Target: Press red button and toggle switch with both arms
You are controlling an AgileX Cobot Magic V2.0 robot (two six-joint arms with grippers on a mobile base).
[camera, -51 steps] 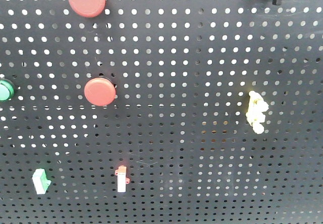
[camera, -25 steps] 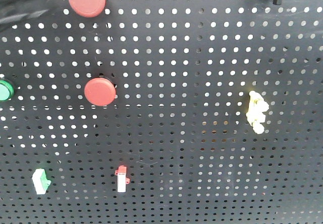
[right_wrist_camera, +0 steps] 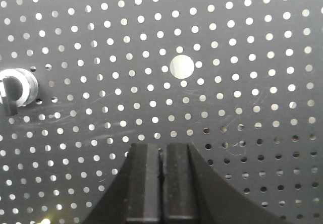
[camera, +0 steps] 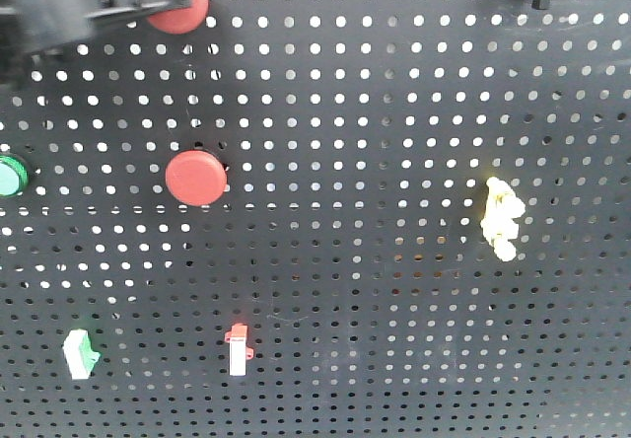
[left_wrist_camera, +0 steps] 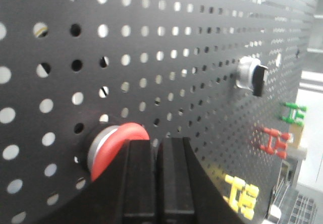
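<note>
Left wrist-mounted: closed, empty left fingers (left_wrist_camera: 139, 183) at outward-facing red button (left_wrist_camera: 120, 139); right fingers (right_wrist_camera: 146, 183) likewise closed, empty.

My front camera faces the pegboard (camera: 404, 122) squarely; my wrist cameras sit close, the left sharing its eleven-o'clock red button (camera: 185, 18).

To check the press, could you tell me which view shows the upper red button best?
The left wrist view: the upper red button sits close, rim and collar visible behind the shut left end effector. The front view shows it partly covered by the blurred arm; the right wrist view misses it.
</note>
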